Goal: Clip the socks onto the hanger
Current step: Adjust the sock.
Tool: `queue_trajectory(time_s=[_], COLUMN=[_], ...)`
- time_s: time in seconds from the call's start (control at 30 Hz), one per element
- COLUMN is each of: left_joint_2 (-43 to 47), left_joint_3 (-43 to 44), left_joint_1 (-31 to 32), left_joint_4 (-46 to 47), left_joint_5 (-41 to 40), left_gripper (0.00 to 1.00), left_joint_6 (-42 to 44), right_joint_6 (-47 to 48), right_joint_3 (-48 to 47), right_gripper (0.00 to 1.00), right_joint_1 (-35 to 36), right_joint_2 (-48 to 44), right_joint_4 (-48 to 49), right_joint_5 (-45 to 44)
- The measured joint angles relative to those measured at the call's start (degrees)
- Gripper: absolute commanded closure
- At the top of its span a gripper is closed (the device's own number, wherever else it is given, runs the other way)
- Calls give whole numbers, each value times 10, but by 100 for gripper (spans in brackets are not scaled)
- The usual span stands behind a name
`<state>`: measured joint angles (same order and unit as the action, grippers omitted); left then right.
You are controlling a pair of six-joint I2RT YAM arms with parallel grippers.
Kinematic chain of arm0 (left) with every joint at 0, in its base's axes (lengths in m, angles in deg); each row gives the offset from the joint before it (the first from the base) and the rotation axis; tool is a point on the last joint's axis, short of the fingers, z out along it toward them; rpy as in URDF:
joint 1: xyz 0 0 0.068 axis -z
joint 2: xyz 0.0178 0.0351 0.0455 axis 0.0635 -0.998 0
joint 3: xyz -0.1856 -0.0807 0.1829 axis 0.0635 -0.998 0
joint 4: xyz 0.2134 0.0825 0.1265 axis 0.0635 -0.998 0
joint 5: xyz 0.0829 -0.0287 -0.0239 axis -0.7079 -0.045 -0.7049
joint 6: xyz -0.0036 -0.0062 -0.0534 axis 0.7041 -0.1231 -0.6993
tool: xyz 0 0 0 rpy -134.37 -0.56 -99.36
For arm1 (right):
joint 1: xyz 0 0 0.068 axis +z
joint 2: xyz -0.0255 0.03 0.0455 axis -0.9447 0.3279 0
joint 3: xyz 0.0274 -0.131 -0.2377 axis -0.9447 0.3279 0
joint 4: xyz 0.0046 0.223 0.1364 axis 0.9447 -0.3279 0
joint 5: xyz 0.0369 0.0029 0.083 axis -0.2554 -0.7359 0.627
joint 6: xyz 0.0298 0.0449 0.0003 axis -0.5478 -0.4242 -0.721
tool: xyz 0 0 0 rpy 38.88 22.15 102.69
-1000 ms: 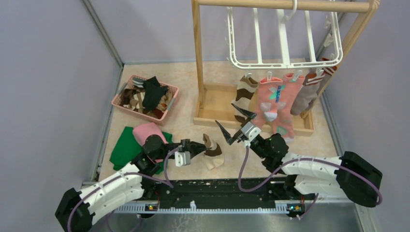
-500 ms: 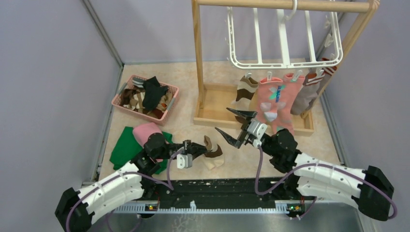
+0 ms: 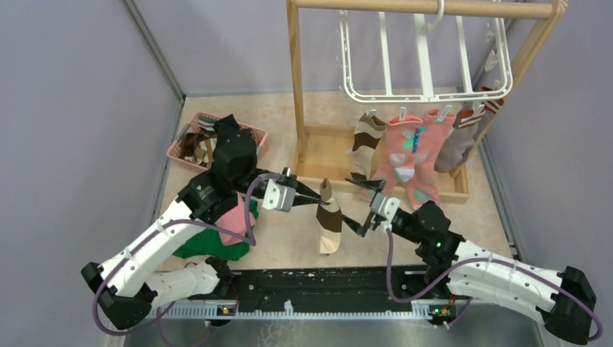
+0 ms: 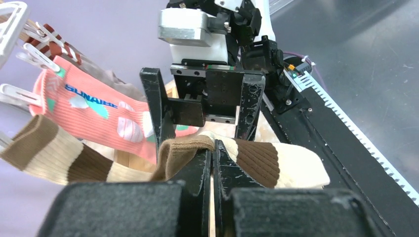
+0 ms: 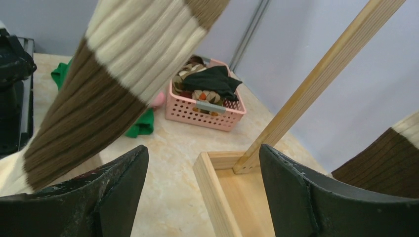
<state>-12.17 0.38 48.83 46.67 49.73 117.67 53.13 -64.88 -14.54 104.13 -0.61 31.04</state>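
Note:
My left gripper (image 3: 319,196) is shut on the brown cuff of a brown-cream striped sock (image 3: 329,225), which hangs lifted above the table. In the left wrist view the pinched sock (image 4: 269,163) drapes over the left gripper (image 4: 212,154). My right gripper (image 3: 359,205) stands open just right of that sock, its fingers (image 4: 156,106) facing it with nothing between them. In the right wrist view the sock (image 5: 123,74) hangs at upper left, beside the right gripper (image 5: 202,190). The white hanger (image 3: 426,92) hangs from the wooden stand, with a striped sock (image 3: 366,148), a salmon sock (image 3: 408,155) and a grey-brown sock (image 3: 463,137) clipped on.
A pink basket (image 3: 254,137) with more socks sits at the back left, partly behind my left arm. A green cloth (image 3: 209,244) and a pink cloth (image 3: 233,217) lie under that arm. The wooden stand's post (image 3: 295,79) and base tray (image 3: 318,155) rise just behind the grippers.
My left arm has lifted the striped sock off the table and carried it up and to the right. My right gripper has shifted slightly toward the front and stayed open beside it.

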Motion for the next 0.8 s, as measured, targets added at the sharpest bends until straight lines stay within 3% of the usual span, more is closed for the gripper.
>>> queue_trajectory(time_s=[0.13, 0.3, 0.5, 0.8], left_joint_2=[-42, -66, -113, -182], left_joint_3=[124, 156, 155, 169], left_joint_1=[1, 2, 2, 17], left_joint_4=[-177, -322, -400, -462], left_joint_5=[-14, -36, -76, -139], left_gripper=[100, 100, 100, 100], left_joint_6=[58, 110, 135, 168], right_joint_6=[-12, -70, -147, -150], right_joint_3=[12, 36, 67, 57], right_gripper=[16, 11, 7, 9], right_joint_1=[-3, -3, -14, -19], right_joint_2=[-33, -30, -6, 87], right_joint_4=[13, 67, 119, 135], right_joint_5=[14, 26, 57, 125])
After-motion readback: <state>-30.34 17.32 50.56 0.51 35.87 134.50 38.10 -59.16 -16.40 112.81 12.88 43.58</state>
